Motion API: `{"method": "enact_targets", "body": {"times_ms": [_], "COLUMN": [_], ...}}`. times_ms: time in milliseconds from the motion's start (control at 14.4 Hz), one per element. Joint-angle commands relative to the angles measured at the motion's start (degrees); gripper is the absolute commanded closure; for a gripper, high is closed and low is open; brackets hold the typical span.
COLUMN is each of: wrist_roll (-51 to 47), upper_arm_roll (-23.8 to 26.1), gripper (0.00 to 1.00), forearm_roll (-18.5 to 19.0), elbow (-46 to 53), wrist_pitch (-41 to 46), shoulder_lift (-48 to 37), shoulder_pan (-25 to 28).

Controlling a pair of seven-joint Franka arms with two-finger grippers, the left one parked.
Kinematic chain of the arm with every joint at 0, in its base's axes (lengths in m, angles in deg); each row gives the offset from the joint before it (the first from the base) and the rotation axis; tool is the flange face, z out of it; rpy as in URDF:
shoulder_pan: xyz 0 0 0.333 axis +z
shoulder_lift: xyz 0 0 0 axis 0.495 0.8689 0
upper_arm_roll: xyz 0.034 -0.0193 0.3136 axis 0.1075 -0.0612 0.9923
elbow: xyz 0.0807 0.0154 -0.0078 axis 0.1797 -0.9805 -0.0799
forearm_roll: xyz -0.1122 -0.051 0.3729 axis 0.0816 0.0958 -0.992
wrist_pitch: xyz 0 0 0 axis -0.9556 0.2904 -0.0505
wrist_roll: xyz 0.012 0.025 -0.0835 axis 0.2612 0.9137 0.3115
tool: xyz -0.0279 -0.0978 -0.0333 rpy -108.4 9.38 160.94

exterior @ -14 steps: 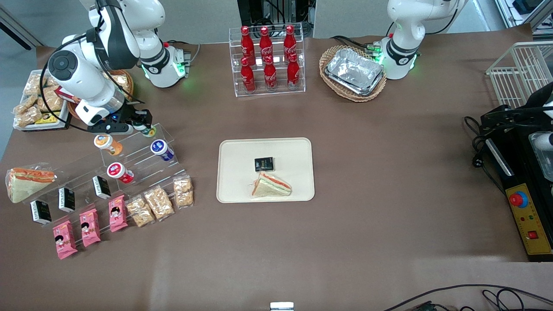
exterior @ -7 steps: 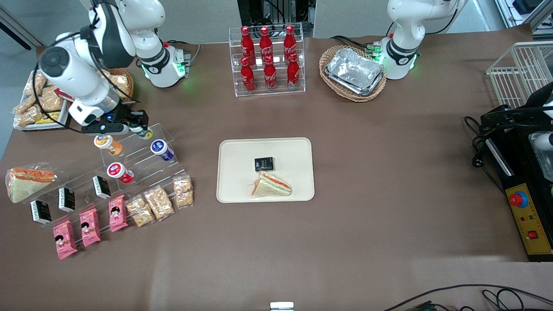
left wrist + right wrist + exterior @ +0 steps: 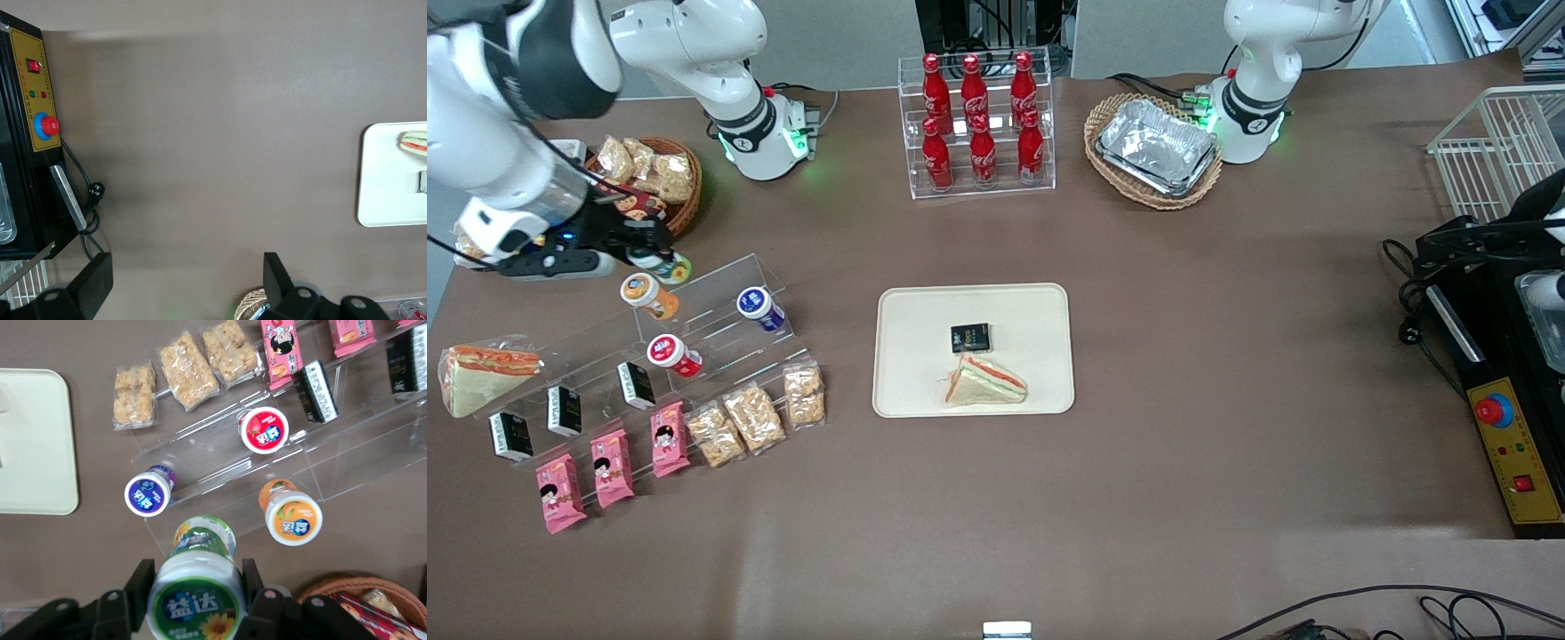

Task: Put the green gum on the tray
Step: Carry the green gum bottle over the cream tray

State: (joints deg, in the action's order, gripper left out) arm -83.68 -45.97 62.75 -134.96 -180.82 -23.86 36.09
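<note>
The gripper (image 3: 195, 590) holds the green gum (image 3: 195, 600) between its two black fingers (image 3: 139, 585), which press against the bottle's sides just under the white-and-green lid. The bottle hangs lifted above a clear stepped display rack (image 3: 313, 463). On the rack's steps lie three other bottles — a blue-lidded bottle (image 3: 148, 493), a red-lidded bottle (image 3: 264, 430) and an orange-lidded bottle (image 3: 293, 517) — all apart from one another. Black boxes (image 3: 316, 382) and pink snack packs (image 3: 282, 341) occupy other steps. Clear bags of crispy snacks (image 3: 189, 369) lie on the rack's lowest step. A corner of the tray (image 3: 33, 453) shows well apart from the gum, and a wicker basket (image 3: 363, 600) sits near the orange-lidded bottle.
</note>
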Motion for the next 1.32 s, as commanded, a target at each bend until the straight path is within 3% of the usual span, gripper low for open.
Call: {"method": "enact_targets", "body": {"times_ms": [0, 277, 485, 692, 900, 1246], "wrist_roll": [1.2, 1.1, -1.9, -9.2, -21.7, -28.0], "upper_arm_roll": [0.0, 0.0, 0.7, 1.7, 3.8, 4.0], "gripper": [0.70, 0.70, 0.70, 0.70, 0.70, 0.70], "forearm_roll": [-0.8, -3.3, -4.7, -5.3, -6.0, -6.1], "elbow": [15.4, 28.4, 28.5, 26.8, 24.1, 10.1], "wrist_pitch": [10.6, 20.4, 21.2, 20.5, 14.8, -2.4], "shoulder_lift": [7.9, 13.0, 12.8, 12.4, 12.9, 12.4], "shoulder_pan": [-0.2, -0.2, 0.7, 5.1, 11.9, 19.7]}}
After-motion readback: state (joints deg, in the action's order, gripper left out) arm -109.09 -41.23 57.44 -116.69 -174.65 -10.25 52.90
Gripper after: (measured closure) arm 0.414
